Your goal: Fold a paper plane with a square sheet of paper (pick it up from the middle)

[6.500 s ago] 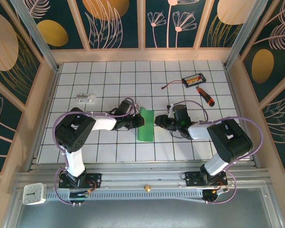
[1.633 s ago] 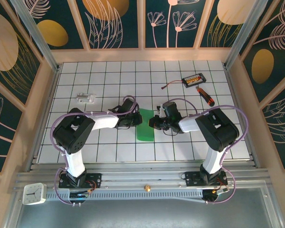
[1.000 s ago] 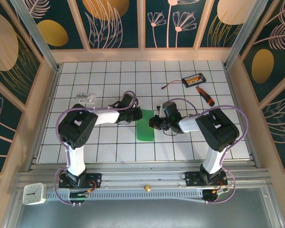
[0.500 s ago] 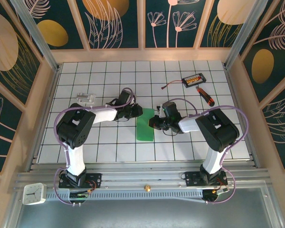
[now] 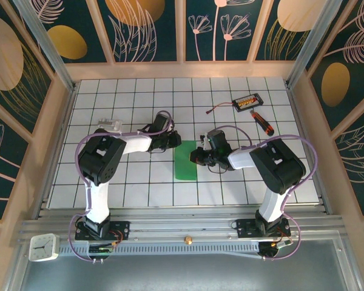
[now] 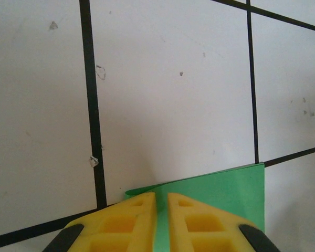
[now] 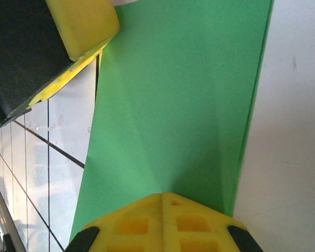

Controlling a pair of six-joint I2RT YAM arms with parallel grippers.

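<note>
The paper (image 5: 185, 162) is a bright-green strip, plain and longer than wide. It lies at the middle of the table (image 5: 139, 97) between the 2 grippers, its long sides running near to far. The right wrist view shows soft creases fanning across it and a darker doubled line along 1 long edge. The left gripper (image 5: 178, 144) sits at the paper's far left corner. Its yellow fingers (image 6: 121, 223) stand almost together, with green showing in the thin slit; whether they grip I cannot tell. The right gripper (image 5: 196, 156) is at the right edge, fingers (image 7: 131, 223) pressed together, pinching the paper where the creases meet.
</note>
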